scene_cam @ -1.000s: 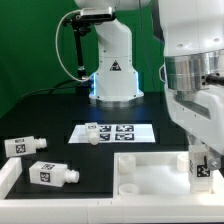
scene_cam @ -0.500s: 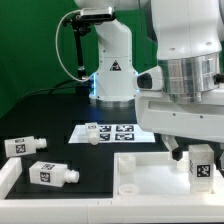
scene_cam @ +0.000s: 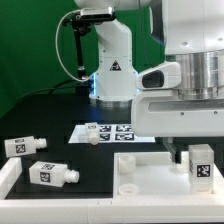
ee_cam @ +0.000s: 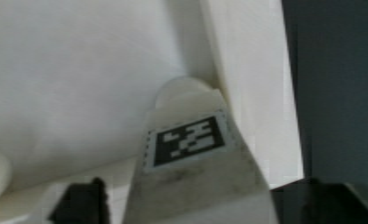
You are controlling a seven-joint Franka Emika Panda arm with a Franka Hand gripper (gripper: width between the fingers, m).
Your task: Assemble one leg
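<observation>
Lying loose at the exterior view's left, two spare legs (scene_cam: 22,146) (scene_cam: 53,172) rest on the dark bench (scene_cam: 55,118), a third (scene_cam: 91,137) on the marker board (scene_cam: 117,132). Rightward sits the tabletop (scene_cam: 150,178); over its right corner the gripper (ee_cam: 193,205) has released the leg (scene_cam: 201,165), upright between the open jaws. Seating it appears begun, not finished. Its stub and the socket are hidden, so how deep it sits is unclear.

- A triangular warning sign (scene_cam: 113,67) sat on the white robot base (scene_cam: 112,60); its symbol was too small to read.
- Black-and-white tags showed on the marker board (scene_cam: 118,132) and legs (scene_cam: 24,146), with no readable words anywhere.
</observation>
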